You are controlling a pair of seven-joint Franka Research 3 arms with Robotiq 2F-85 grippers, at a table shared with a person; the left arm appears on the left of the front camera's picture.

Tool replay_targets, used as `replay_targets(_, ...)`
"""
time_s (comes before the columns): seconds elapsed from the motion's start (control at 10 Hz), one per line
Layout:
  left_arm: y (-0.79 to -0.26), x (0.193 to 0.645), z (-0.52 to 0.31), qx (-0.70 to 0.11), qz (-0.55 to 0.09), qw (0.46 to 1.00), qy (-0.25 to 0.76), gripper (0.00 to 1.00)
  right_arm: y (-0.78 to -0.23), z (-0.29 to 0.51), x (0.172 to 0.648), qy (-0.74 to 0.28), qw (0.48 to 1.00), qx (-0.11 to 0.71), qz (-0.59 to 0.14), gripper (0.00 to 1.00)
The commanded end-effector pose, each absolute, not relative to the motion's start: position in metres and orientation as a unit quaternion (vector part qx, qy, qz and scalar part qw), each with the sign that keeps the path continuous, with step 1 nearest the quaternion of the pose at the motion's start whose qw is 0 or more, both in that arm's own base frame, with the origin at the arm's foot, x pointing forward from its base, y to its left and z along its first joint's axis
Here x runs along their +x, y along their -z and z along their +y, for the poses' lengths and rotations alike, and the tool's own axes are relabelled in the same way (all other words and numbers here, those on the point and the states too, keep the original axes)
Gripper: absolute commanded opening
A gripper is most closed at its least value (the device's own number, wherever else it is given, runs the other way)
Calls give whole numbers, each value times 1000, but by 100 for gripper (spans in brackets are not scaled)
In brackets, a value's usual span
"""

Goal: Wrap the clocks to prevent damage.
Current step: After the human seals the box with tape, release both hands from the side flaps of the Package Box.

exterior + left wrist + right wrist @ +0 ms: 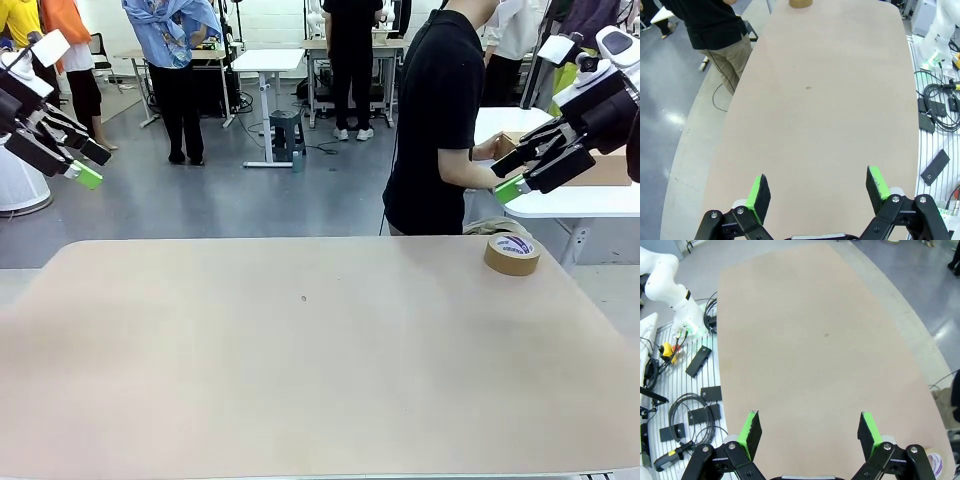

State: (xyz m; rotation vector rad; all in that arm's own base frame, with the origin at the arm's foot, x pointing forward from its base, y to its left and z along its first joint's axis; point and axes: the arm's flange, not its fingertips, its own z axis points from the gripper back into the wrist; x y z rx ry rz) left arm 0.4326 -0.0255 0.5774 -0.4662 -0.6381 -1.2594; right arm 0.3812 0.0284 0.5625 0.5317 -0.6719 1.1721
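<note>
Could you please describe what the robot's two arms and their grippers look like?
Both arms are white with rounded housings. The left gripper and the right gripper are black linkages of bars pinned by silver bolts, each with two fingers carrying bright green pads. White blocks sit on the wrists above them.

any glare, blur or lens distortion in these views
Front view: even, soft light, sharp, with only a faint shadow under the tape roll. Left wrist view: wide-angle bend curves the table edges, and the floor shows a pale glare patch. Right wrist view: same curved edges, sharp, no glare on the tabletop.
</note>
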Motion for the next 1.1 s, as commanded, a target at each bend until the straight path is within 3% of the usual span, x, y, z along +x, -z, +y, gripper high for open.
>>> replay_targets(0.0,-577,433,-26,-210,-290,737,573,100,-563,29,382,-534,748,243,-311,100)
replay_targets(1.0,-577,433,-26,-210,-290,737,573,100,-563,29,382,-534,748,243,-311,100)
